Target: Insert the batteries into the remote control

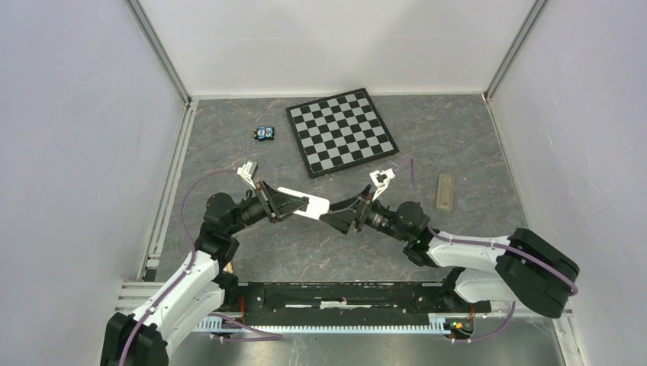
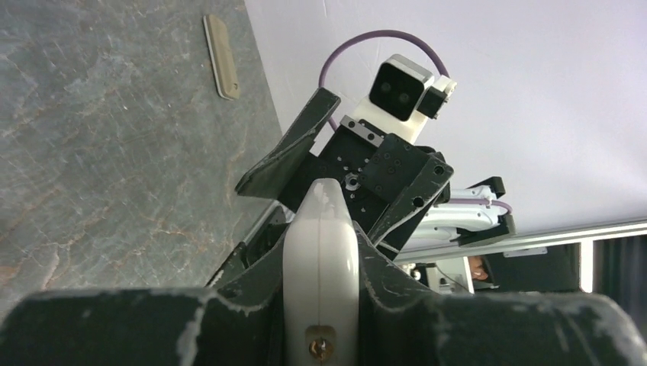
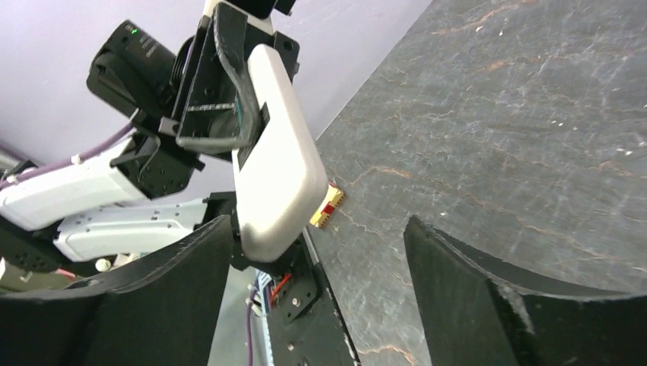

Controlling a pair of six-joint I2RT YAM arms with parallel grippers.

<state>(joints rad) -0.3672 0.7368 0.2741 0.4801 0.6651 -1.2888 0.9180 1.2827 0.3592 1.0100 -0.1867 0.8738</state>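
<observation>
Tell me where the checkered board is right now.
In the top view the checkered board lies flat on the table, far and central, with a small blue-and-black object just left of it.

left pincer [image 1: 300, 204] clamped, right pincer [image 1: 328, 218] seemingly spread wide

No text, label, brand or number can be read on anything here.

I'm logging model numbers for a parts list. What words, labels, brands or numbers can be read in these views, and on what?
No text can be read in any view.
white slab: plain shell, no print visible.
remote control: tan back up, no marks legible.
checkerboard: squares only.
small blue and black object: too small to read.
</observation>
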